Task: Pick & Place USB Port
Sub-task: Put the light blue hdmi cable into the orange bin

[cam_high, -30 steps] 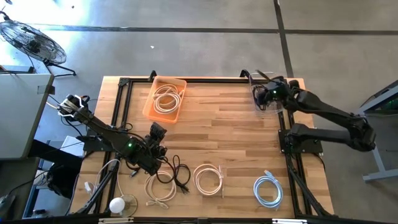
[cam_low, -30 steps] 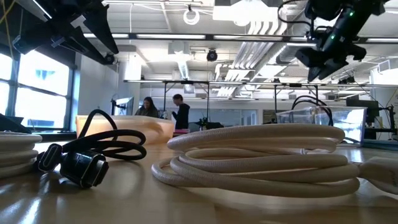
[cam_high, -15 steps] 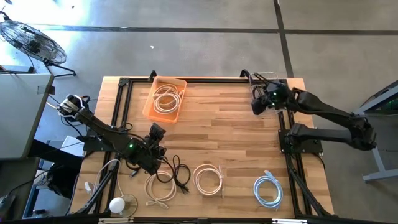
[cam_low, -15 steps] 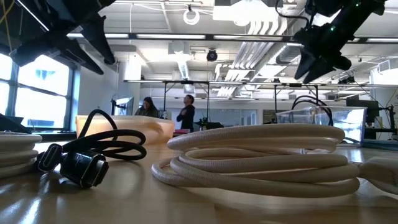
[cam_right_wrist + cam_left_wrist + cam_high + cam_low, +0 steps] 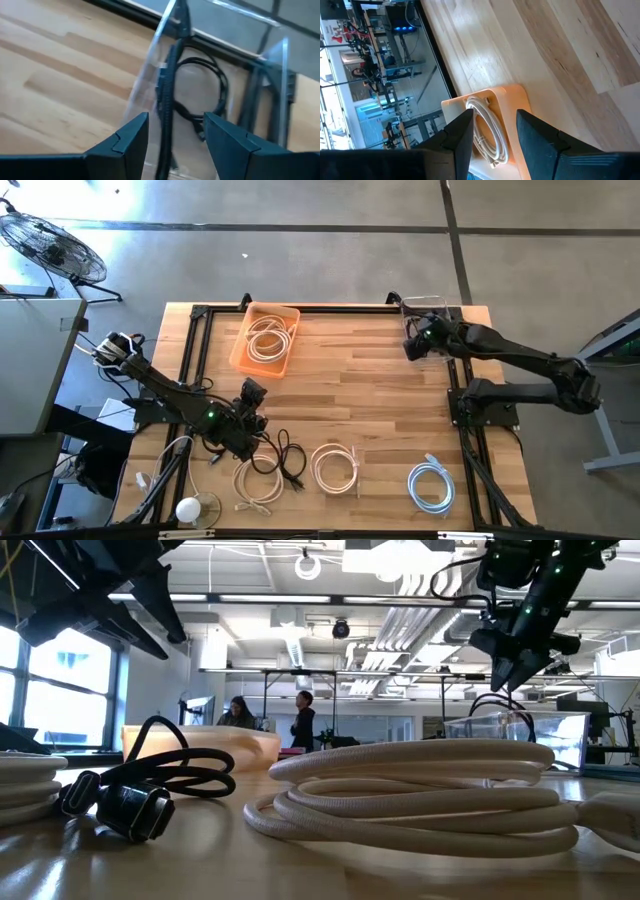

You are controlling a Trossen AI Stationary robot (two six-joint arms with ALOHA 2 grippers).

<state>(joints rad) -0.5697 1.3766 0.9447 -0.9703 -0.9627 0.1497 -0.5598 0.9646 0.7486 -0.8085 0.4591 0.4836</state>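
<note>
A: Status, big to small. Wooden slat bench (image 5: 370, 410): orange plastic tray (image 5: 266, 338) at far left holds one white cable coil. Clear plastic box (image 5: 210, 95) at far right corner holds one black USB cable (image 5: 200, 100), so that one reads as placed.

B: What's left?

A: Along the near edge, untouched: black loose cable (image 5: 283, 457), cream coiled cable (image 5: 333, 467), a 2nd cream coil (image 5: 252, 485), pale blue coiled cable (image 5: 432, 486). My est.: about a third done, if all of them need sorting.

B: Hands?

A: Right hand (image 5: 413, 344) hovers over the clear box; fingers apart, black cable showing between them in its wrist view. Left hand (image 5: 252, 400) waits above the bench near the black cable; fingers apart too, holding nothing.

B: Next?

A: Probably the black cable, closest to the left hand. A guess only.
</note>
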